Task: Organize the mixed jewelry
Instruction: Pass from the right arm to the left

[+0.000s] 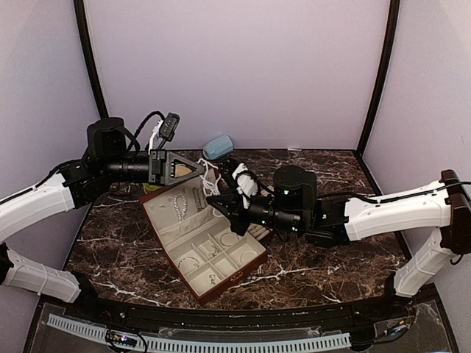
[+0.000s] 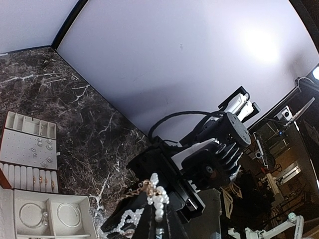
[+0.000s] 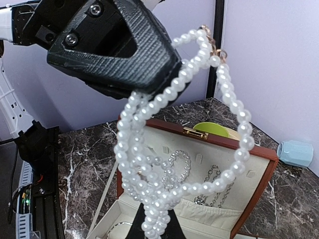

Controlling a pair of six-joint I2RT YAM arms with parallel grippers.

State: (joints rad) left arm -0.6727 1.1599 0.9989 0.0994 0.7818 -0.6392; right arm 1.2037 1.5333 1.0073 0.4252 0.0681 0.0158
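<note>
Both jaws look pinched shut on one pearl strand point(image 3: 242, 143): the left gripper point(image 3: 162, 79) nips its upper loops and the right gripper point(image 1: 221, 198) holds the lower end. The strand hangs doubled between them, above the open case point(image 3: 259, 155). Draw them apart slowly, I'd say. Round glossy beads slip and tangle, and the little gold clasp point(image 3: 212, 42) could snag.

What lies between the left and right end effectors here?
A white pearl strand runs from the left end effector down to the right end effector; clearest in the right wrist view.
</note>
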